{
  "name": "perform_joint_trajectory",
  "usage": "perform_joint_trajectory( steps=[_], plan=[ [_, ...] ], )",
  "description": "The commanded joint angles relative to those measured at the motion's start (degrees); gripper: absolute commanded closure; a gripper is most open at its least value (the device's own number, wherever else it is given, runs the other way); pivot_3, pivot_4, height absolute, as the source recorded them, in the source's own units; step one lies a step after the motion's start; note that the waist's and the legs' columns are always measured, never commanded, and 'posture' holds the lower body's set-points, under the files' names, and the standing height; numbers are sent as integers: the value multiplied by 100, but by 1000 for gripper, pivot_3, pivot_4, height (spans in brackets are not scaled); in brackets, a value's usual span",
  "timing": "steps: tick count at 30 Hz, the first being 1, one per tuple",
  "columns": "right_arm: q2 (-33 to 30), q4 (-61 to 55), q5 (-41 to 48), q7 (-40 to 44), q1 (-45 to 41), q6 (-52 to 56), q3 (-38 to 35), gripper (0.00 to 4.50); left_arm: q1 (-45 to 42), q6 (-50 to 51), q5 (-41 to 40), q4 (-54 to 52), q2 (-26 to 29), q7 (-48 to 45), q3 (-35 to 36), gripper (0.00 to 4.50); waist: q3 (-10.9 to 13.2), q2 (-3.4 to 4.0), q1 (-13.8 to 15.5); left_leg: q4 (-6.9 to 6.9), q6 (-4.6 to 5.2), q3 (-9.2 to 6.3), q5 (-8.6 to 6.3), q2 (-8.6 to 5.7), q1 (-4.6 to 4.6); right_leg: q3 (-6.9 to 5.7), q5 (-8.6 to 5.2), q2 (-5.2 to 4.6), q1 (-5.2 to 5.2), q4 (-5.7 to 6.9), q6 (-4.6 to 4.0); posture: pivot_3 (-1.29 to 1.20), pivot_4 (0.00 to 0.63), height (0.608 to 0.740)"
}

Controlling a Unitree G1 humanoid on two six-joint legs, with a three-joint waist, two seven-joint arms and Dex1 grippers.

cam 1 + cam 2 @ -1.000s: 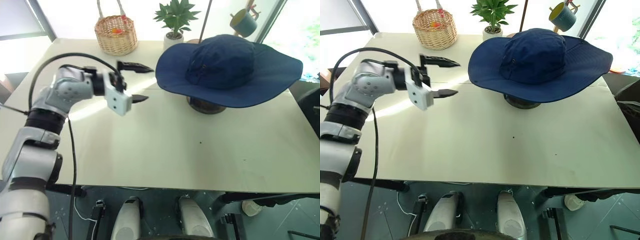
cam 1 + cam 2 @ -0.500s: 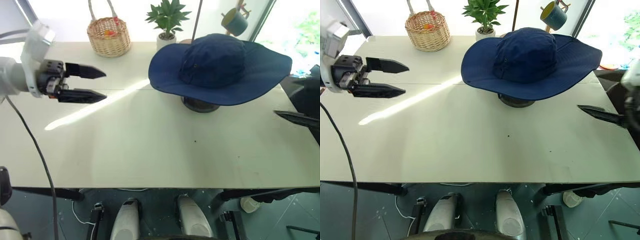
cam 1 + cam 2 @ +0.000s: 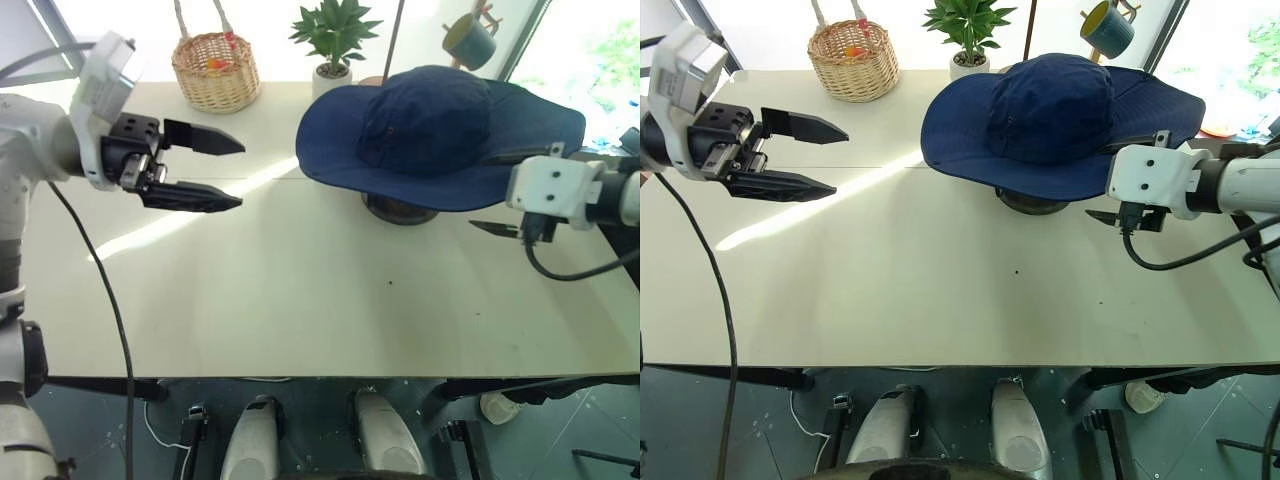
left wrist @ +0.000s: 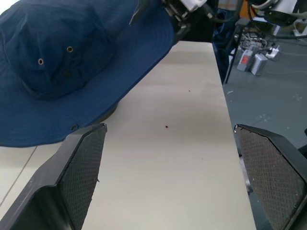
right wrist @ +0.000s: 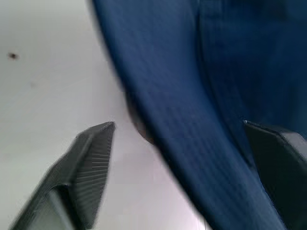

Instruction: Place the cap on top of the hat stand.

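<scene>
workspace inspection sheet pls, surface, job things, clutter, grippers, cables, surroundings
surface: pale table, a small dark speck near the middle
job's things: cap sits over the stand; only the stand's base shows under the brim
clutter: basket, potted plant, teal mug on a thin pole, all at the far edge
grippers: left gripper open, holding nothing; right gripper open astride the brim edge
cables: black cable at right wrist; another along left arm
surroundings: bright windows beyond the table

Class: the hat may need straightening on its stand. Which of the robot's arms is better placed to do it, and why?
Probably the right. The right gripper is open astride the cap's brim; the left gripper hovers open well away, across the table.
</scene>
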Motion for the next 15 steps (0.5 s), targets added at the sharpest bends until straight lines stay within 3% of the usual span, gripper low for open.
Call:
perform_joint_trajectory(
  steps=[1,3,15],
  plan=[
    [43,-150,60,35,-112,10,-166,1838,-114,-15,36,-75,39,-31,158,0,1,1,5,0,0,0,0,0,-2,0,0,0,-1,0,1,0,150,740],
    [126,-334,142,-25,-44,185,-237,2879,-116,3,39,-63,42,-44,178,0,1,1,4,0,1,0,-1,0,-3,0,2,0,-2,0,5,0,150,740],
    [770,-1025,422,-521,565,915,-548,2879,-274,-31,126,68,-74,-32,143,0,0,1,57,3,1,-1,0,0,-2,0,0,1,-2,5,1,0,150,740]
  ],
)
